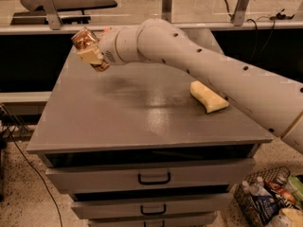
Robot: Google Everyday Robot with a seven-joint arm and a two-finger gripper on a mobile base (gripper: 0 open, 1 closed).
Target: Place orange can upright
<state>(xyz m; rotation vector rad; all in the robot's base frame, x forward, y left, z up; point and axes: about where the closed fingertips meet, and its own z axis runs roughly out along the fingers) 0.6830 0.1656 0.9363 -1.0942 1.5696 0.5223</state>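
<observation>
My gripper point(88, 52) is above the far left part of the grey cabinet top point(118, 122), at the end of my white arm reaching in from the right. It is shut on the orange can point(85, 40), a shiny orange-copper can held tilted in the air between the pale fingers point(90, 56). Only the middle of the can is covered by the fingers; its upper part and bottom end show. The can is clear of the surface.
A pale yellow sponge point(208, 97) lies on the right part of the cabinet top. Drawers with dark handles point(154, 178) are below the front edge. A wire basket of bottles point(265, 202) stands on the floor at the right. A counter runs behind.
</observation>
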